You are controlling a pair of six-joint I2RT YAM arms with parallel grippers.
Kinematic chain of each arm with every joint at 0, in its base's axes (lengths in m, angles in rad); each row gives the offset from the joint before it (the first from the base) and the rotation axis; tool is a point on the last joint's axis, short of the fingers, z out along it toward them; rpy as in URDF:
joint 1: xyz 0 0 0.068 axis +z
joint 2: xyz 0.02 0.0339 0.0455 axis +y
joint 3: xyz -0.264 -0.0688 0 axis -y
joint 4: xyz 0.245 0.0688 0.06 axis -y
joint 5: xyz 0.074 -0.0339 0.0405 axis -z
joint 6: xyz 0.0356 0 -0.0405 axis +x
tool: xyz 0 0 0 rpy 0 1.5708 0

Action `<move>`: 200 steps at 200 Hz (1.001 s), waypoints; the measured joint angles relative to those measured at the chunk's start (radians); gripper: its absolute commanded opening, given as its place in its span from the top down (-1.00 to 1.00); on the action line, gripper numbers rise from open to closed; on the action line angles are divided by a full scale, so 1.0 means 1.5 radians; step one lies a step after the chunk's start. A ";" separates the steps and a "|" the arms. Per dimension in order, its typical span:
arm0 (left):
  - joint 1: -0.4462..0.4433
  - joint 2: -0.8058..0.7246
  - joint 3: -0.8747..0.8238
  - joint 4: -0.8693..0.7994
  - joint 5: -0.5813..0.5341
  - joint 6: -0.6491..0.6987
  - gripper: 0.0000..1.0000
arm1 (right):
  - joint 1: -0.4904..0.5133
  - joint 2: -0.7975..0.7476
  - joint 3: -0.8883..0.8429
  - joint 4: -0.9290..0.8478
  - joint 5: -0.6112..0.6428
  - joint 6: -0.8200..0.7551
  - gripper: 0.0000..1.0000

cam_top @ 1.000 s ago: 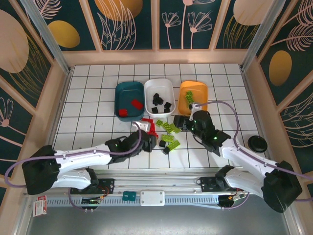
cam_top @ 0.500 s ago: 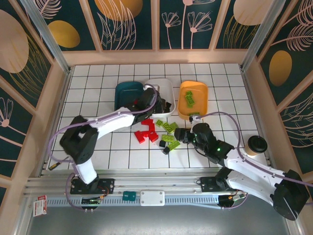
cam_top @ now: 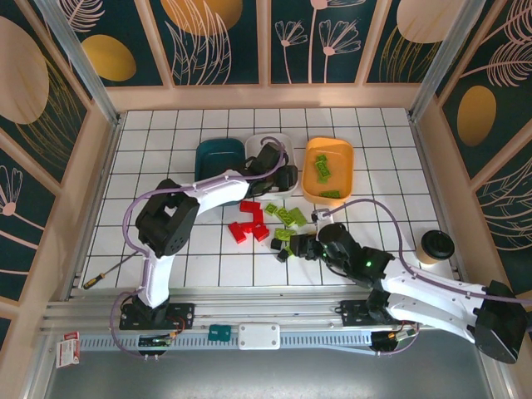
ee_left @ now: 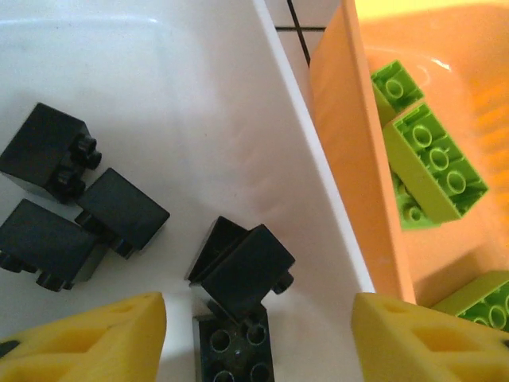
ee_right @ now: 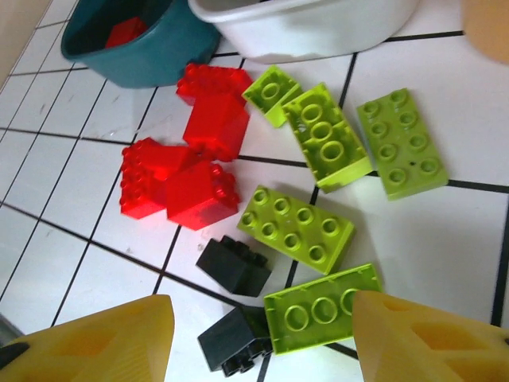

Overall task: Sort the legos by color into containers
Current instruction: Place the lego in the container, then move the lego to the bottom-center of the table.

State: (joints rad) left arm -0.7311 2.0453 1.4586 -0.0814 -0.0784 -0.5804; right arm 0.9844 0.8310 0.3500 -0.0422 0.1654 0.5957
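My left gripper point(ee_left: 258, 344) hangs open over the white tray point(ee_left: 199, 87). Below it a black brick point(ee_left: 242, 269) lies tilted on another black brick point(ee_left: 237, 350), touching neither finger. More black bricks point(ee_left: 48, 151) lie at the left. Lime-green bricks point(ee_left: 433, 171) sit in the orange tray point(ee_left: 350, 143). My right gripper point(ee_right: 262, 344) is open above loose legos on the table: two black bricks point(ee_right: 233, 265), green bricks point(ee_right: 296, 227) and red bricks point(ee_right: 199, 151). In the top view the left gripper point(cam_top: 278, 170) is over the white tray point(cam_top: 266, 140), beside the teal tray point(cam_top: 214, 158). The right gripper point(cam_top: 301, 247) is by the pile.
A dark-lidded cup point(cam_top: 436, 245) stands at the right on the tiled table. A thin tool point(cam_top: 104, 274) lies near the front left. Wooden walls ring the table. The teal tray point(ee_right: 159, 48) holds a red brick.
My left arm swung from the pile up to the white tray and opened, leaving a black brick there. My right gripper drew back from the orange tray to the loose pile.
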 measured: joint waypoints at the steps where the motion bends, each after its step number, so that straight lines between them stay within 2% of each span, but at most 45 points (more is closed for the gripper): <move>1: 0.000 -0.001 0.000 0.000 0.000 -0.001 -0.51 | 0.001 0.000 0.000 0.000 0.000 0.000 -0.22; 32: 0.000 -0.069 -0.038 0.008 0.017 -0.010 -0.69 | 0.030 0.013 0.000 0.001 0.002 0.009 -0.22; 52: 0.000 -0.173 -0.112 0.029 0.033 -0.019 -0.79 | 0.050 0.043 0.001 0.008 0.006 0.009 -0.23; 66: 0.000 -0.262 -0.176 0.052 0.042 -0.027 -0.97 | 0.063 0.072 0.005 0.011 0.010 0.009 -0.23; 109: 0.000 -0.514 -0.383 0.106 0.047 -0.069 -0.97 | 0.088 0.193 0.071 0.024 0.021 -0.014 -0.23; 143: -0.001 -0.660 -0.529 0.081 0.034 -0.099 -0.97 | 0.091 0.290 0.139 0.030 0.037 -0.037 -0.16; 174: -0.001 -0.773 -0.603 0.043 0.013 -0.122 -0.97 | 0.091 0.359 0.184 0.022 0.053 -0.057 -0.02; 200: -0.001 -0.831 -0.634 0.018 -0.004 -0.134 -0.97 | 0.091 0.396 0.214 0.004 0.061 -0.067 -0.01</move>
State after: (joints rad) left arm -0.7319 0.7994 0.5083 -0.0540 -0.0837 -0.7818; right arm 1.1213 1.4254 0.6704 -0.0360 0.2573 0.4957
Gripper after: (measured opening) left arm 0.985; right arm 0.506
